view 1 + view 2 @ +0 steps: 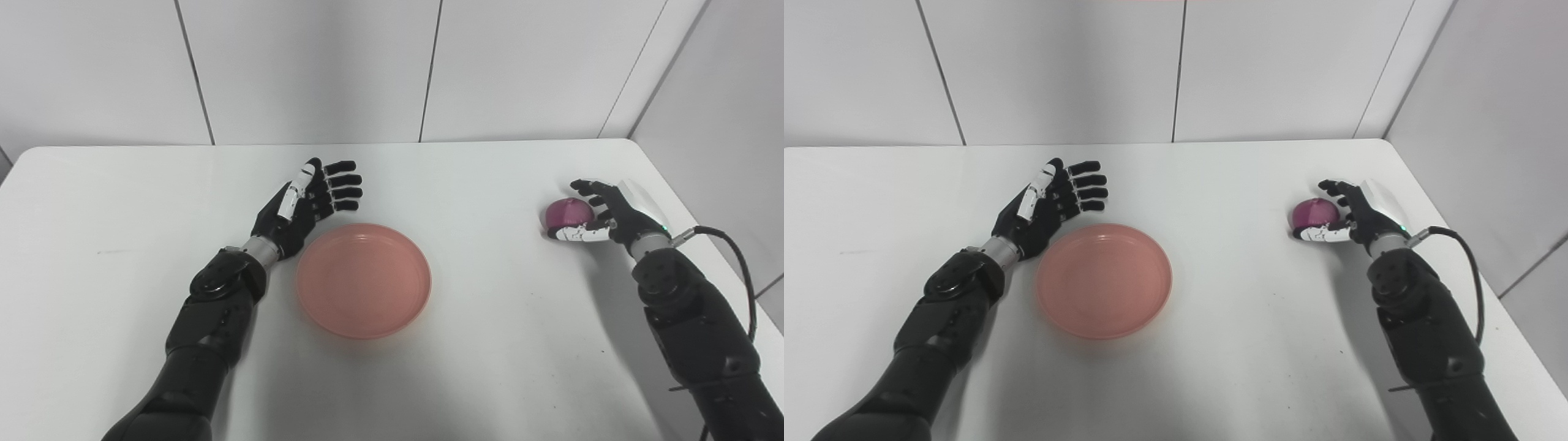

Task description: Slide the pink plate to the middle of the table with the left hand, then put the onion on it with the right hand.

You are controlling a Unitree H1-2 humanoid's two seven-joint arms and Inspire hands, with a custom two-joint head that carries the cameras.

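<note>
1. Near the middle of the table (pixel 490 367), the pink plate (pixel 363 280) is seen lying flat and empty, so the slide is judged done.
2. Just beside its far left rim, the left hand (pixel 309 202) is held released, fingers spread, grasping nothing.
3. By the right edge, the onion (pixel 569 212) is cupped on the table by the right hand (pixel 603 211); whether it is gripped cannot be told. Placing remains.
4. One plate, one onion and two hands are counted.

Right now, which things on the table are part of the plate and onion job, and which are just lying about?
Part of the job:
- pink plate, empty, near the table's middle
- onion, at the right side
- left hand, open beside the plate
- right hand, cupped around the onion

Just lying about:
- nothing else on the white table
</note>
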